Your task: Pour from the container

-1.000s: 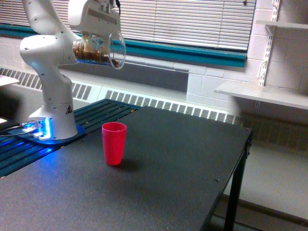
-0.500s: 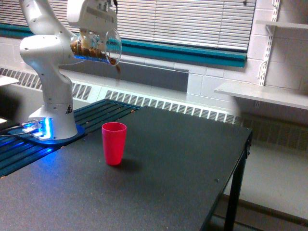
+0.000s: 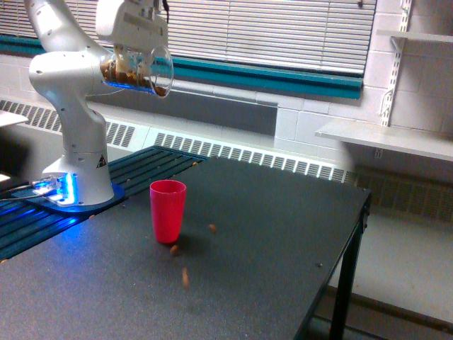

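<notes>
My gripper (image 3: 134,53) is high at the exterior view's upper left, shut on the container (image 3: 141,73), a clear plastic cup tipped on its side with its flared rim facing the exterior view's right and slightly down. Brown nuts lie along its lower wall up to the rim. A small red cup (image 3: 168,210) stands upright on the black table (image 3: 283,248) well below the container. Three loose nuts are outside the red cup: one (image 3: 174,248) at its base, one (image 3: 211,228) to its right, one (image 3: 185,277) nearer the front.
The white arm's base (image 3: 78,177) stands at the table's left on a blue-lit plate. The table's right edge (image 3: 357,234) drops off to the floor. A white shelf (image 3: 386,138) hangs on the wall at right.
The container has tilted its rim further down and shifted slightly left. Nuts have spilled out and now lie or bounce on the table beside the red cup.
</notes>
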Motion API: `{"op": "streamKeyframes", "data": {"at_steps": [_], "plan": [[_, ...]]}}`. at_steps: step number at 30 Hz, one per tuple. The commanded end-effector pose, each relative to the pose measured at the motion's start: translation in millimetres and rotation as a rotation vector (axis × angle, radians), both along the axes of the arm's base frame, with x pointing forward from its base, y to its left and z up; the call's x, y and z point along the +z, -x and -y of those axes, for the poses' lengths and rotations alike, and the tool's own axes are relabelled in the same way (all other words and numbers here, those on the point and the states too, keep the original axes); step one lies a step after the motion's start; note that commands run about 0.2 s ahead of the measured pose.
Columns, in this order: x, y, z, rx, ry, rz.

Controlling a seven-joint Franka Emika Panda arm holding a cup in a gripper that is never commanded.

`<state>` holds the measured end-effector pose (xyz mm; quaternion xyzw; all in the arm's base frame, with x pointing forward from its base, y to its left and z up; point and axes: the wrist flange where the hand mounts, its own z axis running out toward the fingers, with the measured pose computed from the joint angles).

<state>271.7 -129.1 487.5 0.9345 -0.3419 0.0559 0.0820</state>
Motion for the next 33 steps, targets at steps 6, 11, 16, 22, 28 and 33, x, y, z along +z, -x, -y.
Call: {"op": "streamKeyframes", "data": {"at_steps": [6,11,16,22,28,33], "plan": [[0.9,3,-10,0.006,-0.001,-0.044],[4.4,-2,-12,0.015,0.006,-0.055],[4.3,-8,-13,0.024,0.007,-0.067],[5.6,-13,-15,0.031,0.008,-0.084],[8.6,-12,-17,0.028,0.01,-0.098],[12.2,-7,-19,0.025,0.011,-0.113]]}}
